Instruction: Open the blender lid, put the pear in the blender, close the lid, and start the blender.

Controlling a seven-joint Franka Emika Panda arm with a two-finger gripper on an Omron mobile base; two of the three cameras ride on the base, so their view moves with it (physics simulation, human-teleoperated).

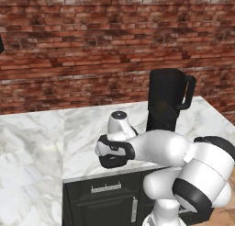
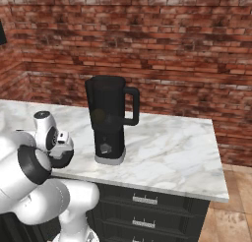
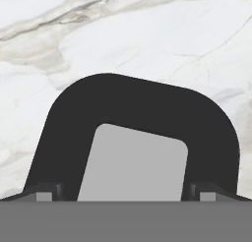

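Your pincer (image 3: 126, 193) is open around the blender lid (image 3: 138, 118), its fingertips (image 3: 45, 192) sitting at the lid's two sides above the marble table (image 3: 147, 34); you are seeing the blender (image 2: 109, 120) standing uncovered on the table, well apart from the lid.

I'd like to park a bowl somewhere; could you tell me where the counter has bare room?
Bare marble lies right of the blender out to the counter end. The front-left patch is crowded: the blender lid lies under the gripper.
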